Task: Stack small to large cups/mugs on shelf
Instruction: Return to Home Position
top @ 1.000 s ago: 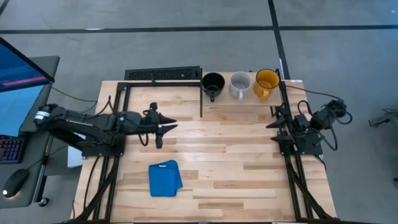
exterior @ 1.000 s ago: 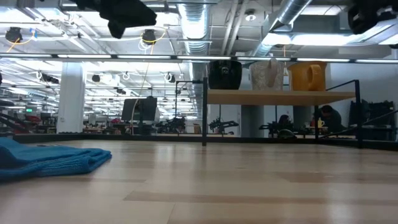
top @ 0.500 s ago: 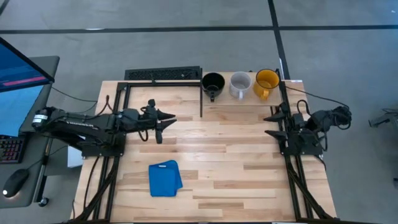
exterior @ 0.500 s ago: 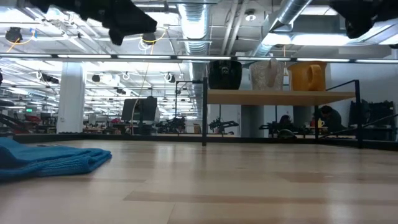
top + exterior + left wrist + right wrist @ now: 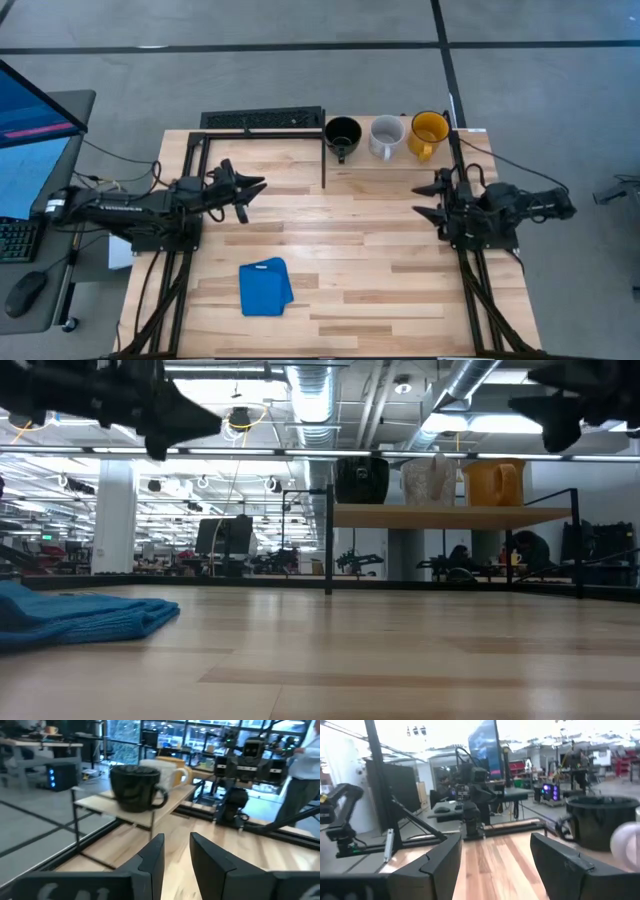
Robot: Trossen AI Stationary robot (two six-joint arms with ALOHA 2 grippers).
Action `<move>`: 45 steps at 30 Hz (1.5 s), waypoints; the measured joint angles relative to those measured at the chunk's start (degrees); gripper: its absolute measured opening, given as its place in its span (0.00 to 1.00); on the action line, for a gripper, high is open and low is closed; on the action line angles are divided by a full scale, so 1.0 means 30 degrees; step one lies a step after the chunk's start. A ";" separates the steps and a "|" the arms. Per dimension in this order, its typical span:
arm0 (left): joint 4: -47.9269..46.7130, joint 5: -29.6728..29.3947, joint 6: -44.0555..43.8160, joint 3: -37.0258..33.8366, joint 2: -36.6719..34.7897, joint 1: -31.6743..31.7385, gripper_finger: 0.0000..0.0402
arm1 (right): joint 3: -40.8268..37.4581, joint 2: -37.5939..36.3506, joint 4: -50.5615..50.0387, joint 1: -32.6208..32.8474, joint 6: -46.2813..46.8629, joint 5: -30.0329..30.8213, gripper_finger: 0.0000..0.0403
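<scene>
Left arm [image 5: 150, 205] has pulled back toward its edge of the counter [image 5: 350, 260], jaws slightly apart. Right arm [image 5: 505, 205] turned a bit, jaws wide apart, both empty. Black mug [image 5: 343, 133], grey-white mug [image 5: 385, 135] and yellow mug [image 5: 429, 130] sit side by side on the shelf [image 5: 400, 161].

Stands on grey concrete floor [image 5: 300, 80] crossed by dark seams; shows silver ceiling ducts [image 5: 312, 400], white square pillar [image 5: 113, 510], blue-lit monitor [image 5: 30, 110].

Bare tabletop [image 5: 350, 240] mid-table; blue cloth [image 5: 265, 287] left side; three mugs [image 5: 384, 137] along shelf [image 5: 395, 163].
</scene>
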 joint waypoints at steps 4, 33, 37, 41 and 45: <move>0.0034 0.0031 -0.0438 -0.0660 -0.0312 0.0827 0.20 | -0.0663 0.0000 0.0251 -0.1480 0.0870 -0.0815 0.65; -0.2083 0.0268 -0.1981 -0.4524 -0.6525 0.3416 0.20 | -0.3473 -0.0007 0.4658 -1.2269 0.2680 -0.9266 0.65; -0.3320 -0.0463 -0.2141 -0.4524 -0.7305 0.3416 0.20 | -0.3480 -0.0005 0.4417 -1.2394 0.2686 -0.9301 0.65; -0.3689 -0.0503 -0.1943 -0.4524 -0.8191 0.3416 0.20 | -0.3480 -0.0007 0.4242 -1.2394 0.2664 -0.9313 0.65; -0.5475 -0.0927 -0.2215 -0.4517 -0.9123 0.3416 0.20 | -0.3480 0.0000 0.3381 -1.2394 0.2908 -0.9309 0.65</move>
